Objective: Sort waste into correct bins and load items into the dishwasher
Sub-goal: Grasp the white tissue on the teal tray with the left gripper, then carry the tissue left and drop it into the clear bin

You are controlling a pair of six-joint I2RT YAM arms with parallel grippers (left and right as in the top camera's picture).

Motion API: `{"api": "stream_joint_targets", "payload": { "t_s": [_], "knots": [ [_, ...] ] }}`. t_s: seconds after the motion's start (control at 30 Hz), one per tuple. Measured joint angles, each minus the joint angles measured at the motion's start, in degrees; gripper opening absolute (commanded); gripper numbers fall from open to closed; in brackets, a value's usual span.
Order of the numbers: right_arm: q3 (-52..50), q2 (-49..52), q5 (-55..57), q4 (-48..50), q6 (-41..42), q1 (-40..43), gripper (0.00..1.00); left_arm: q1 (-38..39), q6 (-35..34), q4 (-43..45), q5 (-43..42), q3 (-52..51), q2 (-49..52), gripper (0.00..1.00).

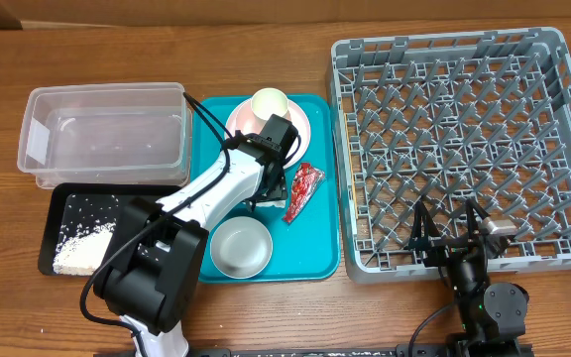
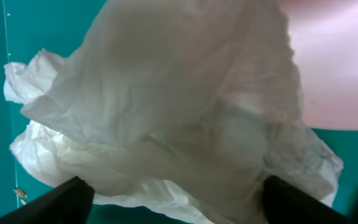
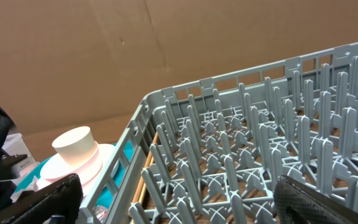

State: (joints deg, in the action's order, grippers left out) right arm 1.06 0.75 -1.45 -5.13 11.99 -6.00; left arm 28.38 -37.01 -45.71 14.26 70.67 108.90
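Left gripper (image 2: 174, 182) sits low over the crumpled white paper napkin (image 2: 166, 106), fingers apart, one tip on each side of the napkin, not clamped. Napkin lies on the large teal serving tray (image 1: 317, 253) at mid bench, its edge just beside the round pale pink plate (image 1: 300, 124). Small cream cup (image 1: 269, 102) stands upright on that plate at the tray's far end. Small red crinkled snack wrapper (image 1: 302, 190) lies on the tray just right of the left arm; whitish-grey round bowl (image 1: 241, 246) sits at the tray's near end, beside the arm, which crosses the tray's left half. Clear rectangular plastic tub (image 1: 102, 134) is toward the far left corner; shallow black rectangular tray (image 1: 57, 213) sits in front of it by the left edge, loose white rice grains (image 1: 79, 248) piled inside. Large square grey plastic dish rack (image 1: 464, 149) fills the right side of the bench. Right gripper (image 1: 447, 226) hangs over the rack's near wall, fingers apart, holding nothing.
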Motion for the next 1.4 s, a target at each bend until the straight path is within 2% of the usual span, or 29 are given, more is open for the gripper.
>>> {"api": "stream_joint_targets", "payload": {
  "t_s": [0.27, 0.4, 0.47, 0.53, 0.67, 0.8, 1.17, 1.4],
  "knots": [
    [0.0, 0.0, 0.0, 0.0, 0.0, 0.0, 1.0, 0.0, 0.3, 0.4, -0.4, -0.2, 0.0, 0.44],
    [0.0, 0.0, 0.0, 0.0, 0.0, 0.0, 1.0, 0.0, 0.5, 0.4, -0.4, -0.2, 0.0, 0.16],
    [0.0, 0.0, 0.0, 0.0, 0.0, 0.0, 1.0, 0.0, 0.5, 0.4, -0.5, -0.2, 0.0, 0.08],
    [0.0, 0.0, 0.0, 0.0, 0.0, 0.0, 1.0, 0.0, 0.9, 0.4, -0.9, -0.2, 0.0, 0.04],
    [0.0, 0.0, 0.0, 0.0, 0.0, 0.0, 1.0, 0.0, 1.3, 0.1, -2.3, -0.2, 0.0, 0.04],
    [0.0, 0.0, 0.0, 0.0, 0.0, 0.0, 1.0, 0.0, 1.8, -4.3, -3.3, 1.0, 0.0, 0.04],
    [0.0, 0.0, 0.0, 0.0, 0.0, 0.0, 1.0, -0.6, 4.4, -20.2, -2.1, 19.3, -0.7, 0.04],
    [0.0, 0.0, 0.0, 0.0, 0.0, 0.0, 1.0, -5.0, 4.5, -27.2, 2.6, 28.4, -3.0, 0.04]
  ]
}}
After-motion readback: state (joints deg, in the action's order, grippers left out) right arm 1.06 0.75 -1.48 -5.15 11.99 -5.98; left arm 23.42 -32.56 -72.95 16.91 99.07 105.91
